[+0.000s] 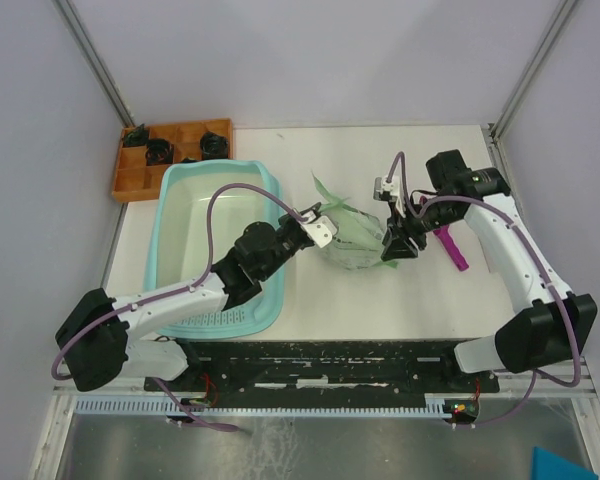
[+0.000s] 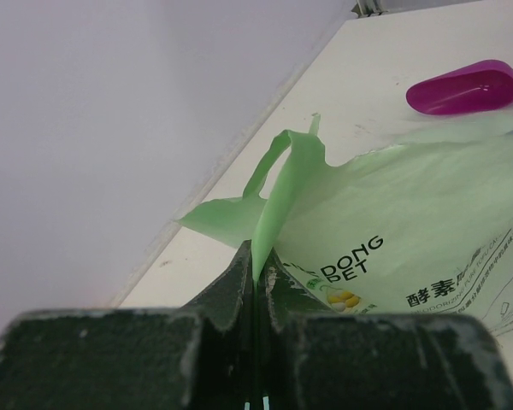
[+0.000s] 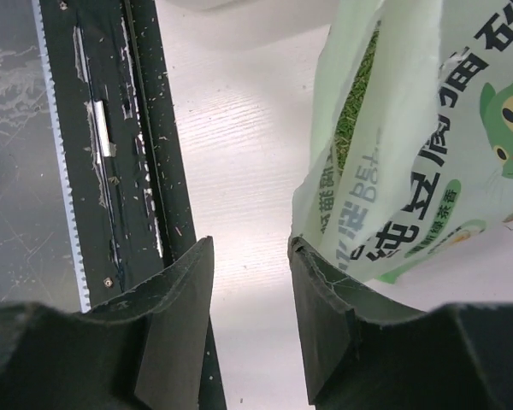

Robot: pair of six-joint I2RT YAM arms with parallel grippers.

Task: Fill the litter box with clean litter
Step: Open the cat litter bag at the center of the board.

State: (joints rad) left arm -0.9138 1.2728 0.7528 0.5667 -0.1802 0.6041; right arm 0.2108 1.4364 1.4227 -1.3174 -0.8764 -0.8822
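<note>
The light-teal litter box (image 1: pixel 185 205) lies at the left of the table and its floor shows bare. A pale green printed bag (image 1: pixel 352 238) stands just right of it. My left gripper (image 1: pixel 317 230) reaches across the box's right rim and is shut on the bag's thin top flap (image 2: pixel 278 192). My right gripper (image 1: pixel 398 246) is at the bag's right side, open, with only table between its fingers. Its right finger (image 3: pixel 325 290) touches the bag (image 3: pixel 427 145). Green grainy clean litter (image 3: pixel 356 90) shows through a gap in the bag's fold.
A magenta scoop (image 1: pixel 454 247) lies on the table right of the right gripper, and also shows in the left wrist view as the scoop (image 2: pixel 466 88). An orange compartment tray (image 1: pixel 170 152) with dark items sits behind the litter box. A black strip (image 3: pixel 132 154) runs along the table's near edge.
</note>
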